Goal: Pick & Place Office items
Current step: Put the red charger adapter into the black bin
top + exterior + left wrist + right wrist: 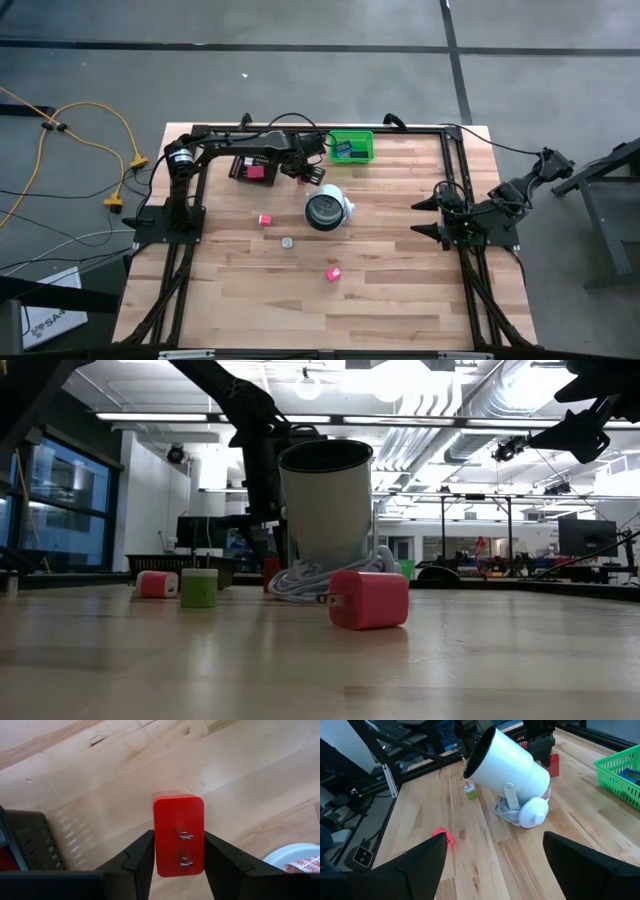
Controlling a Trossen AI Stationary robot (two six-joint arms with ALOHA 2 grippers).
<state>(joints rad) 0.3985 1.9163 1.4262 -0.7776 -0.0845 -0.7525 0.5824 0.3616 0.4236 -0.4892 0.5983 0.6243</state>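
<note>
Red plastic fills your left wrist view: the left gripper has its fingers pressed against both flanks of an upright red block with two metal prongs facing the camera, standing on the wooden table, a hold that looks ready for a lift; a black mesh tray sits just beside it, so judge your clearance on that side; from above, you see that gripper between the tray and the green bin, near the white round lamp, with bare wood towards the bin; loose pieces lie well apart in the middle, a pink block, a small silvery bit and another pink block; the right gripper waits at the right edge, fingers spread wide; at table height, the lamp hides the grasp, a pink block lies nearest; the right wrist view shows the lamp ahead.
</note>
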